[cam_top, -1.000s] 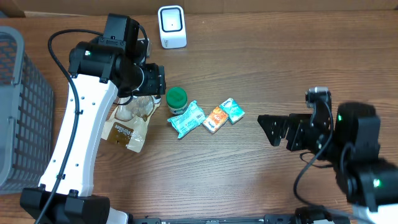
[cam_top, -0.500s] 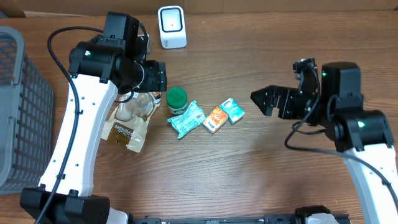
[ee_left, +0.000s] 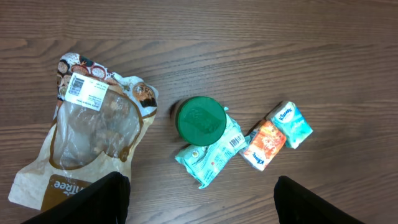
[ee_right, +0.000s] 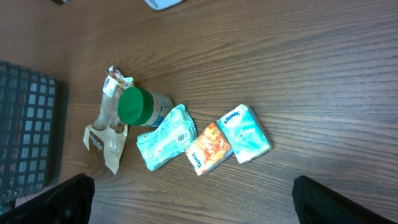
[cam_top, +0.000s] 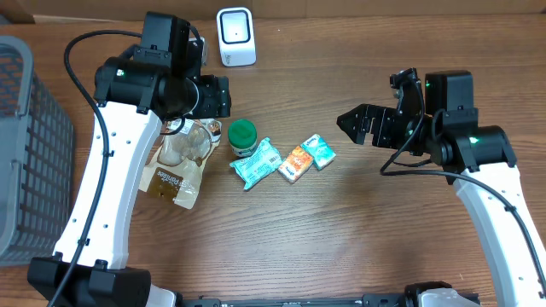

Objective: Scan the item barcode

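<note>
Woodgrain runs the width of the desk (cam_top: 367, 230), with a grey mesh basket (cam_top: 26, 145) at its left edge. The left fingers (ee_left: 102, 202) hang spread wide above the items, with nothing between them. The right fingers (ee_right: 59, 202) are spread even wider and empty, in the air to the right of the items and pointing toward them. A snack bag (cam_top: 177, 166) with a clear window lies flat, its white barcode label (ee_left: 84, 92) facing up at its far end. A white scanner (cam_top: 235, 36) stands near the back edge, well apart from the items. Just right of the bag is a green-lidded jar (cam_top: 242, 134), touching a teal packet (cam_top: 255, 163) whose barcode faces up. Beside that lie an orange tissue pack (cam_top: 295, 162) and a small teal tissue pack (cam_top: 319, 151), side by side.
</note>
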`<state>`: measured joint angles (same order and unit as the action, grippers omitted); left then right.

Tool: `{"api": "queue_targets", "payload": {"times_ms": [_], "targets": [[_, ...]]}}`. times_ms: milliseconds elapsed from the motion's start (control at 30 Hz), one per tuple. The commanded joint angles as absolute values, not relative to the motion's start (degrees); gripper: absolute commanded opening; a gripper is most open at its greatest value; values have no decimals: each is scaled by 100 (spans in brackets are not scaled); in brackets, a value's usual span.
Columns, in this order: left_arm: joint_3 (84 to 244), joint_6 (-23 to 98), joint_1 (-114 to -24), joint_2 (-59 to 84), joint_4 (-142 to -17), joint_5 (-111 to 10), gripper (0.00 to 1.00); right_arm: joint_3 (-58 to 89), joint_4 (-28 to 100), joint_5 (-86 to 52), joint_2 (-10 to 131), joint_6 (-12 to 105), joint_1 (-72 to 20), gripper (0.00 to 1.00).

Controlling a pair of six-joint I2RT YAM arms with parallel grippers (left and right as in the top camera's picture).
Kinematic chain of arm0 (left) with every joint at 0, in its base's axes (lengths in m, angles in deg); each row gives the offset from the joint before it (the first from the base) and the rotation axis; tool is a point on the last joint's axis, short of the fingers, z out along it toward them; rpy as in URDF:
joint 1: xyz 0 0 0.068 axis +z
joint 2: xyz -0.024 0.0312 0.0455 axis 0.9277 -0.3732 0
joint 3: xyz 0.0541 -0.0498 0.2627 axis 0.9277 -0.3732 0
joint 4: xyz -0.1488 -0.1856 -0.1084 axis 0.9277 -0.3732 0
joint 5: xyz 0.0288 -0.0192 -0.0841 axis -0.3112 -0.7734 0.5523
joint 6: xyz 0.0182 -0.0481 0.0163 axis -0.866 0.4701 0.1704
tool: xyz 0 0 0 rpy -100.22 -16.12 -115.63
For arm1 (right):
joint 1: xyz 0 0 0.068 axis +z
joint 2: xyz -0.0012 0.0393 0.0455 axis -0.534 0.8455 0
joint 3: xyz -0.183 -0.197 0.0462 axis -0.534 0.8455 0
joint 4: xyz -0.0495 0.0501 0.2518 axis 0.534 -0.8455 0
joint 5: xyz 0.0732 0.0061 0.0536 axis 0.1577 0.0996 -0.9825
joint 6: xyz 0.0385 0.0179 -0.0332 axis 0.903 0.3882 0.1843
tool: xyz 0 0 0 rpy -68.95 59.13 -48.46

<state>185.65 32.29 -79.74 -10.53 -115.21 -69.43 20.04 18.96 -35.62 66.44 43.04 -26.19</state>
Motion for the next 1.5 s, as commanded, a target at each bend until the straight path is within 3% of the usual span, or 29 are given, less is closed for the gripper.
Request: {"api": "queue_targets", "payload": {"times_ms": [0,533,933,1133,1333,1467], "targets": [[18558,3146,-8012,-1101,-11479,-6984,79,1845,1944,-3588,6653,4304,-2586,100],[18064,3662,-8014,-1132,-10968,-6949,86,1847,1832,-3592,6653,4308,-2586,96],[17402,3389,-8014,-1422,-10463,-6943,87,1851,1835,-3592,6657,4457,-2584,96],[17402,2713,-8018,-1766,-10098,-6818,86,1851,1832,-3592,6659,4459,-2586,96],[17402,995,-8049,-2214,-9816,-5721,86,1851,1830,-3590,6664,4457,-2586,96],[17402,519,-8101,-2281,-9788,-5747,87,1851,1830,-3590,6664,4457,-2586,96]]}}
